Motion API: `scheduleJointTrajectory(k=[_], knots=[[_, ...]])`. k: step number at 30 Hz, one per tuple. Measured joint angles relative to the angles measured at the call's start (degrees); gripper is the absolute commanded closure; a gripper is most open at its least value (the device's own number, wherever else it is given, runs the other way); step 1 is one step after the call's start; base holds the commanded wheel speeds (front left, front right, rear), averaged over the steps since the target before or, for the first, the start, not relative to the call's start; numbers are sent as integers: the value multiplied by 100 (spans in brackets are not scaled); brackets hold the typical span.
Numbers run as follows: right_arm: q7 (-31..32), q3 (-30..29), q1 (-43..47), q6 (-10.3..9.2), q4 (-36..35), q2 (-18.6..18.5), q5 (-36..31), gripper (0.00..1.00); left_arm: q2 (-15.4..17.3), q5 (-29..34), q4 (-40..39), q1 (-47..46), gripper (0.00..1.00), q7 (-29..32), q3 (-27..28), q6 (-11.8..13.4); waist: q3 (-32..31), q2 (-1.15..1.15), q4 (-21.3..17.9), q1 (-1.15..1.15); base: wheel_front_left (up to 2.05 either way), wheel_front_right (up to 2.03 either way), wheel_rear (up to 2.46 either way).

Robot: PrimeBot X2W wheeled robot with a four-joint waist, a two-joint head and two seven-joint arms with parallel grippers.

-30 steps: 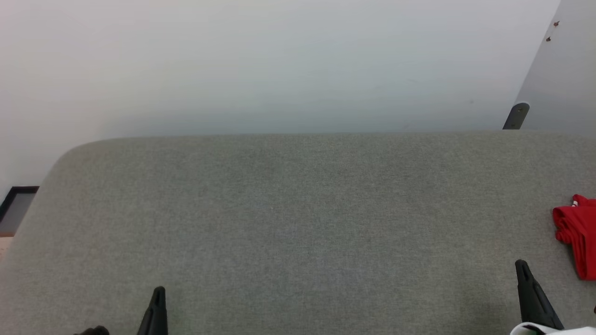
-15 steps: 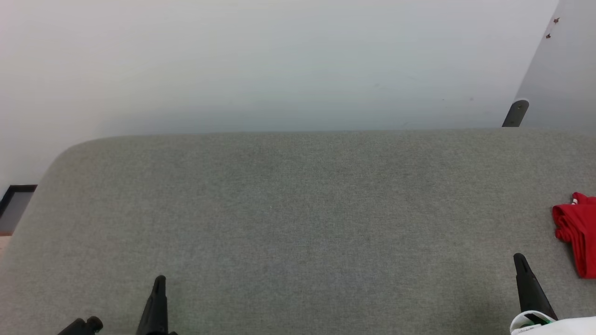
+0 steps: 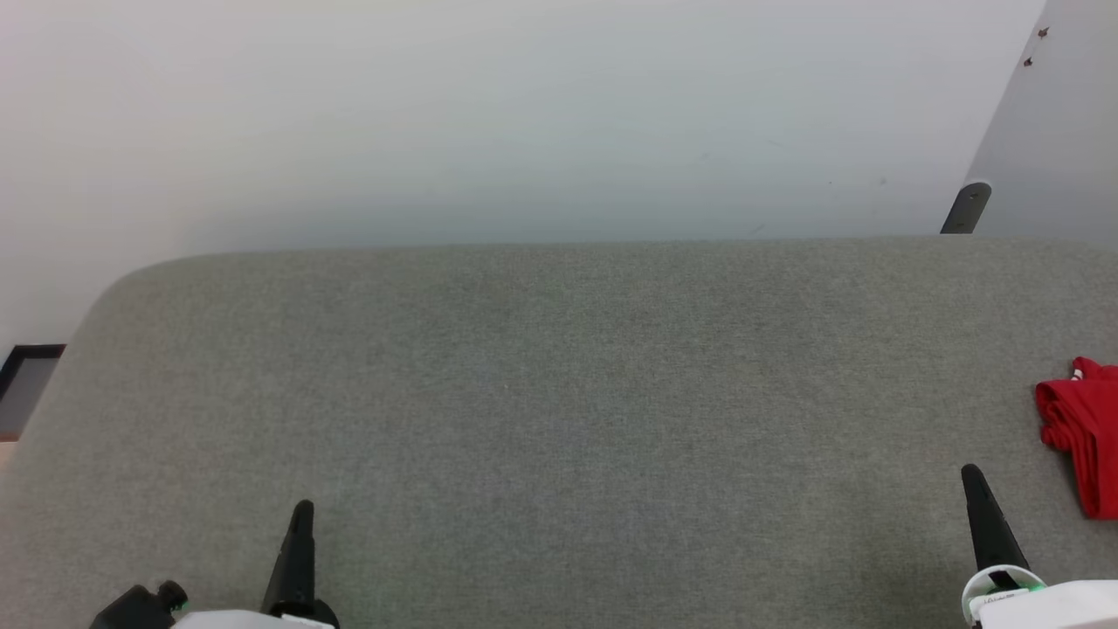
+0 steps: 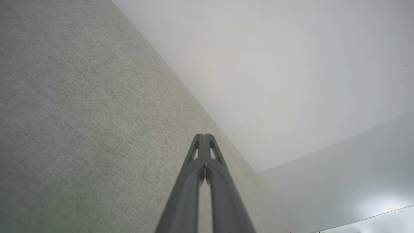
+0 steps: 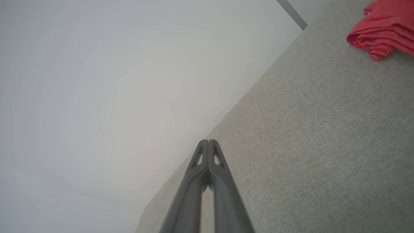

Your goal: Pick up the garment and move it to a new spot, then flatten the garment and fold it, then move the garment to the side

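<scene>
The garment [image 3: 1083, 428] is a folded red bundle with a bit of white at its top, lying at the right edge of the grey fabric surface [image 3: 559, 393] and partly cut off by the frame. It also lies in the top right corner of the right wrist view as the garment [image 5: 385, 29]. My right gripper [image 3: 972, 476] is shut and empty, a little left of and nearer than the bundle, apart from it. The left gripper [image 3: 303, 508] stands shut and empty at the lower left. Both wrist views show the tips pressed together: left gripper [image 4: 204, 136], right gripper [image 5: 208, 141].
A pale wall rises behind the surface's far edge. A dark bracket [image 3: 968, 208] on a grey panel stands at the back right. A dark-framed object [image 3: 26, 380] sits off the surface's rounded left corner.
Both grippers have risen in the head view, with more of the pale wrists showing at the bottom. The whole picture has shifted slightly, so the camera moved. The garment lies as before.
</scene>
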Motion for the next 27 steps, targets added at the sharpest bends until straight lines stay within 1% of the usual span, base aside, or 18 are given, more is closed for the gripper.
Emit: scheduleJointTrajectory(k=[27], knots=[[357, -101, -337, 0, 299, 119, 1416, 100, -25, -1534, 164, -360, 100, 410, 58, 0, 72, 0, -36, 0, 0, 0, 0]])
